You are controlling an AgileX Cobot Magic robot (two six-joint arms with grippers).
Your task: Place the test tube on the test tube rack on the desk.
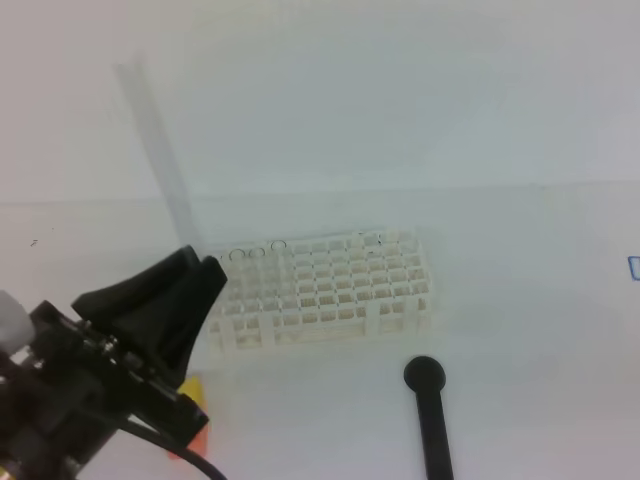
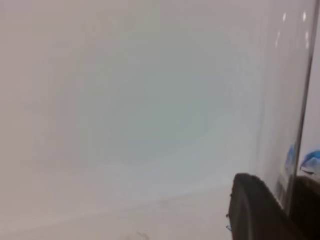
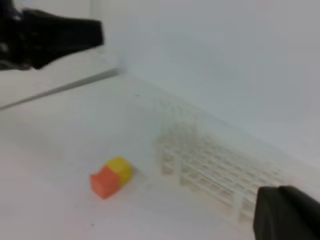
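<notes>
L gripper (image 1: 205,268), lower left of high view, jaws pinched shut on test tube (image 1: 155,150) near its lower end; tube's long axis runs up and slightly left from fingertips, near upright. Test tube rack (image 1: 325,290) sits on desk (image 1: 540,330) just right of and beyond L gripper, so L arm is nearer. R gripper (image 3: 287,215) closed, holding nothing, by rack's near corner.

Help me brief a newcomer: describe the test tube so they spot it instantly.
Find the white rack on the desk. At its left end the left gripper holds the test tube, tilted, above it. It is clear and nearly invisible, unlike the black stick.
</notes>
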